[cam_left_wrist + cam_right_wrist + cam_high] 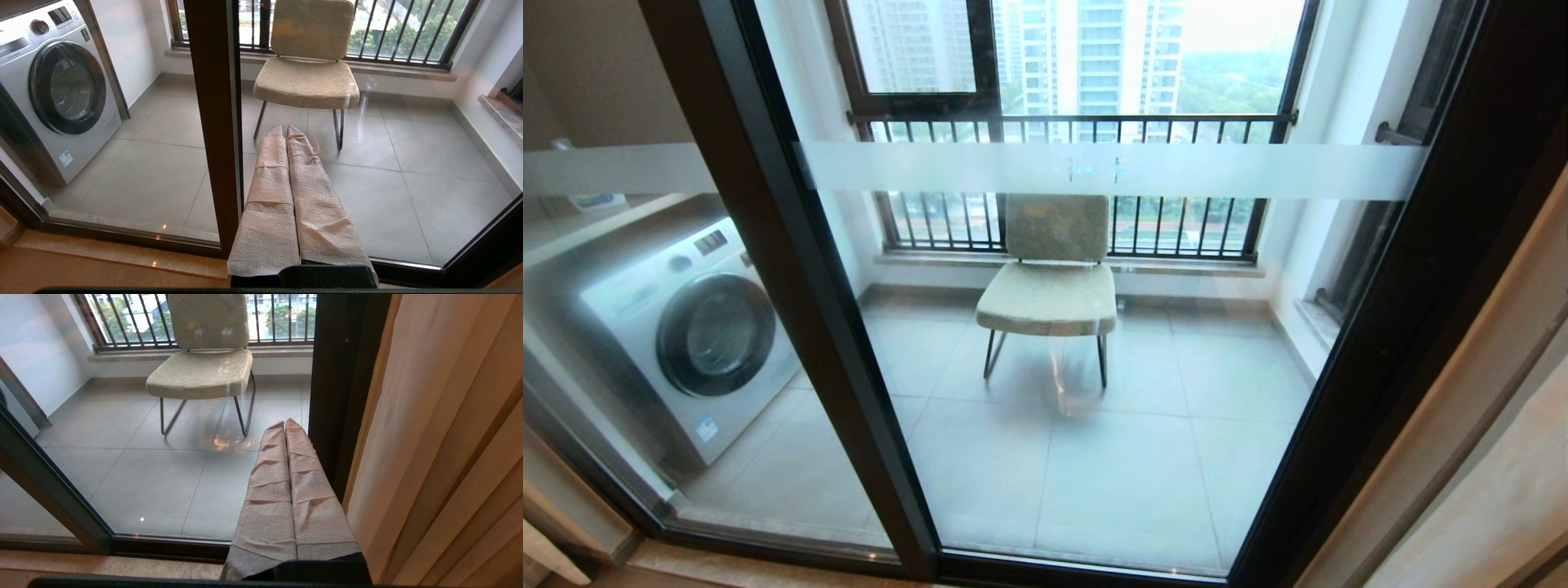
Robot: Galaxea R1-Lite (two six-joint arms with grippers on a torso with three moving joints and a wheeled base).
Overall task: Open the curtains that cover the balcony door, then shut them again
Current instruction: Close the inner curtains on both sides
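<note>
balcony door (1094, 343) uncovered, glass shut across the view; curtains (441, 449) bunched at its right frame edge (beige pleats only). left gripper (286, 127) and right gripper (284, 422) closed, empty, short of the glass. beyond it: chair (1049, 286), washing machine (686, 335), bare tile around both.

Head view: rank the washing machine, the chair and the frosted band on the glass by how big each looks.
1. Frosted band, widest by far, though thin.
2. Washing machine.
3. Chair, clearly smaller than the washer in apparent size; it stands farther back.
</note>
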